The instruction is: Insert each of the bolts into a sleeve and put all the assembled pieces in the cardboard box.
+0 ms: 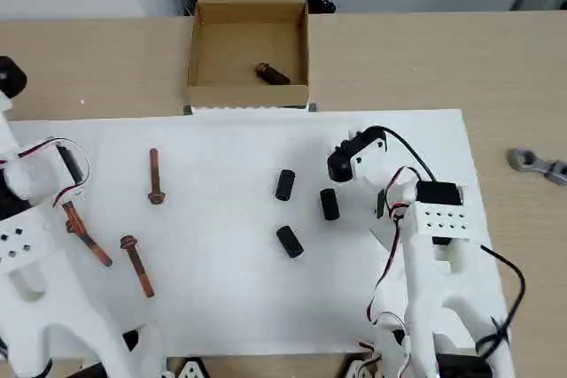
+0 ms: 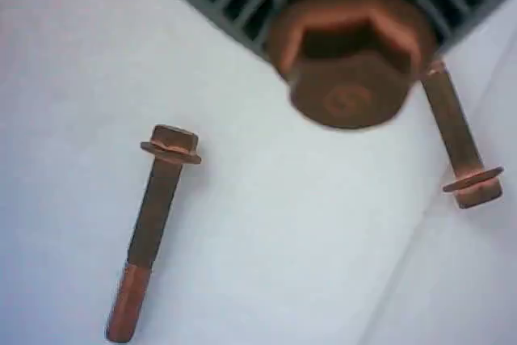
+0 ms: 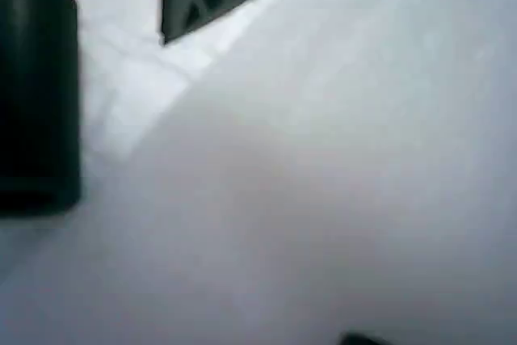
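Found the held bolt (image 2: 351,66) clamped in the left gripper (image 1: 69,212) — shut firmly on it, with the hex head turned up at the wrist camera and the shank slanting down over the left part of the white mat (image 1: 221,307). Cannot tell whether its tip touches the mat.

Counted two loose copper bolts lying flat on the mat nearby. Logged the near bolt (image 1: 137,265) just beside the held one, head pointing toward the box side. Logged the far bolt (image 1: 155,176) farther up the mat, head pointing toward the arms.

Counted three black sleeves lying apart from one another around the mat's middle: upper sleeve (image 1: 284,185), middle sleeve (image 1: 330,204), lower sleeve (image 1: 290,242).

Located the right gripper (image 1: 341,164) over the mat, just beyond the middle sleeve on the box side. Unable to judge how far open it stands or whether it grips anything. Noted a close sleeve (image 3: 36,94) in the right wrist view; cannot say which of the three.

Observed the cardboard box (image 1: 248,95) on the wooden table (image 1: 89,59), set against the mat's far edge, open at the top, with one assembled piece (image 1: 273,74) — bolt in sleeve — lying on its floor.

Recorded a metal wrench (image 1: 534,163) on bare wood off the mat's right edge, well apart from the rest.
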Motion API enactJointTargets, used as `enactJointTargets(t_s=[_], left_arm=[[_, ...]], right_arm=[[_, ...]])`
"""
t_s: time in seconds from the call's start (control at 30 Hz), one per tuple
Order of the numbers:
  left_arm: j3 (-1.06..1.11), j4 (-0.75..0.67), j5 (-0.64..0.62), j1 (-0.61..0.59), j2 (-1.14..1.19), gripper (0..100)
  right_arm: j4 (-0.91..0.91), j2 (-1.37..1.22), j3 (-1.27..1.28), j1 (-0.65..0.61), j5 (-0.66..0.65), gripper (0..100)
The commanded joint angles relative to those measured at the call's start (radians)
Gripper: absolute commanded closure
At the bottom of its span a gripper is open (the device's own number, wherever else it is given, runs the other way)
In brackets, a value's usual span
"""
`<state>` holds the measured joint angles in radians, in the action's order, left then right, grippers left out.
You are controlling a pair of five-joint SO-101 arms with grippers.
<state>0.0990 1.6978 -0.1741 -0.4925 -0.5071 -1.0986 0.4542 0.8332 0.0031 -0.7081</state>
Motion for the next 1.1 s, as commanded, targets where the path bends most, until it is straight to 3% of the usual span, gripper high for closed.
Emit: enactJointTargets(t_s=[0.0,0.7,0.87,1.07], left_arm=[[-0.007,-0.023,0.009,-0.003,-0.034,100],[-0.008,-0.023,0.012,-0.005,-0.034,100],[-0.008,-0.021,0.012,-0.005,-0.035,100],[-0.008,-0.023,0.014,-0.005,-0.035,100]], right_arm=[[0.021,-0.002,-0.037,-0.008,0.015,79.8],[0.14,-0.051,0.089,-0.001,0.018,82.1],[0.182,-0.128,0.084,-0.001,0.041,94.0],[0.186,-0.128,0.083,-0.01,0.052,95.9]])
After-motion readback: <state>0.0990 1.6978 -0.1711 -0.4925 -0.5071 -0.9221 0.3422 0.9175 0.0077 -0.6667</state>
